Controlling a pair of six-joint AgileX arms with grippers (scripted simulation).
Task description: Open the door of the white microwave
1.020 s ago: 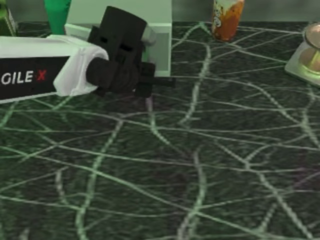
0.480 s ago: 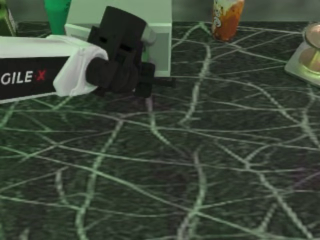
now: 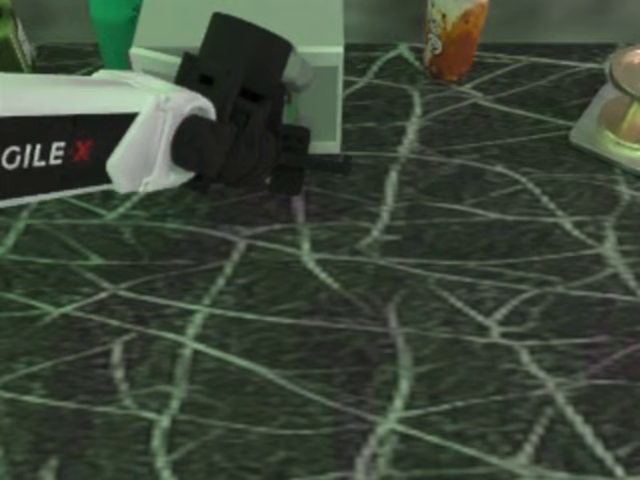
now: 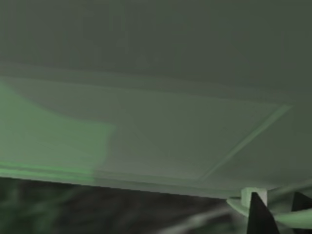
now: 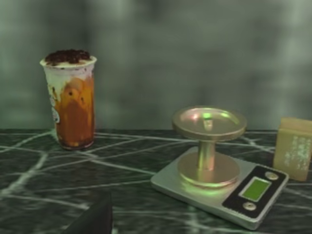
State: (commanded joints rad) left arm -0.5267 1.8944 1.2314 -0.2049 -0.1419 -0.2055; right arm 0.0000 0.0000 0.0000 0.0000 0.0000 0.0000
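The white microwave (image 3: 250, 22) stands at the back left of the table. My left arm reaches in from the left, and its black gripper (image 3: 296, 100) is pressed against the microwave's front. In the left wrist view the door (image 4: 146, 126) fills nearly the whole picture, pale with a large window. The two dark fingertips (image 4: 261, 219) flank the door's pale handle (image 4: 254, 194), and my left gripper (image 4: 282, 217) is shut on it. My right arm is outside the top view; only a dark part of its gripper (image 5: 95, 219) shows in the right wrist view.
A green bottle (image 3: 115, 20) stands just left of the microwave. At the back right are a drink cup (image 3: 455, 35) and a kitchen scale (image 3: 612, 120). The right wrist view shows that cup (image 5: 70, 97), the scale (image 5: 219, 180) and a tan box (image 5: 292, 146).
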